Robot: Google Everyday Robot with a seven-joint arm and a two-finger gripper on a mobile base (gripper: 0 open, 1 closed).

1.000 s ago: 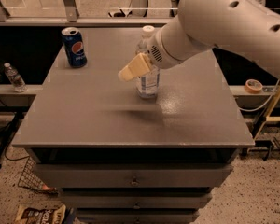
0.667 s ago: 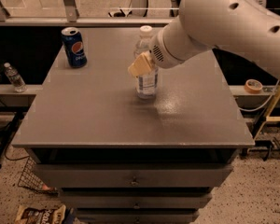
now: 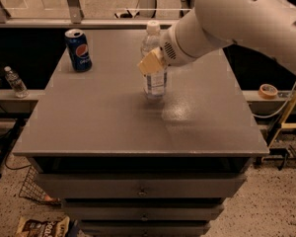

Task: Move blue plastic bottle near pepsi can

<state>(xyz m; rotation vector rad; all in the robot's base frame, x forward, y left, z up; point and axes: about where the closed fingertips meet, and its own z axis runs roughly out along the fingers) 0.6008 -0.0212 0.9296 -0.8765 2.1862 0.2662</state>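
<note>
Grey and matt, the surface (image 3: 113, 125) carried only two things. The blue plastic bottle (image 3: 155, 84) stood upright near the middle of it, a little toward the far edge, its white cap uppermost and its clear lower part resting on the top. The pepsi can (image 3: 79, 50) stood upright too, well apart from the bottle, out by the far left corner with its round logo facing the camera.

My pincer (image 3: 152, 63) was at the bottle's midsection, its tan tip lying across the near left side of the label, and my thick white arm (image 3: 237, 19) reached in from the upper right. Whether the pincer was closed on the bottle or only set against it, I could not tell from this angle.

Off the surface, a much smaller clear bottle (image 3: 15, 82) stood on a low ledge to the left, and a roll of tape (image 3: 268, 90) lay on a ledge to the right. Drawer fronts (image 3: 138, 186) showed below the top's near edge. A wire basket (image 3: 32, 189) and a snack bag (image 3: 42, 227) sat on the speckled floor at lower left.
</note>
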